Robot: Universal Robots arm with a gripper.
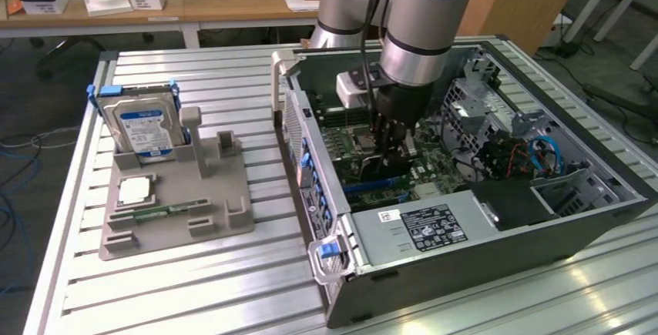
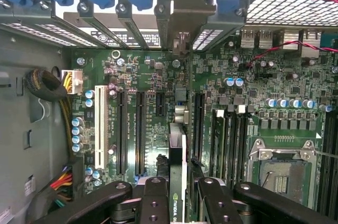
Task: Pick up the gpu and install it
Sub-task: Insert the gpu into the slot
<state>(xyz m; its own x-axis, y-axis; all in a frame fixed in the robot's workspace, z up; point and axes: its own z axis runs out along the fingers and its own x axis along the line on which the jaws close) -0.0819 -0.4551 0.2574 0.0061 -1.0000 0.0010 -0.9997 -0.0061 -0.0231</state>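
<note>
The gpu [image 2: 177, 155] shows edge-on in the wrist view as a thin dark card with a green logo on its rim, standing upright over the green motherboard [image 2: 253, 76]. Its silver bracket [image 2: 180, 18] reaches up to the rear slot openings. My gripper [image 2: 178, 200] is shut on the gpu, one black finger [image 2: 153, 203] on each side of it. In the exterior view the gripper [image 1: 394, 146] reaches straight down into the open computer case [image 1: 463, 231], and the gpu [image 1: 383, 172] is a dark shape just beneath it. I cannot tell whether the card sits in a slot.
Black expansion slots [image 2: 140, 129] and a white slot [image 2: 100, 123] lie beside the card, with the processor socket [image 2: 280, 174] on the other side. On the exterior view's left a grey holder [image 1: 180, 196] carries a blue-labelled hard drive [image 1: 144, 127], a processor chip [image 1: 137, 190] and a memory stick [image 1: 154, 213].
</note>
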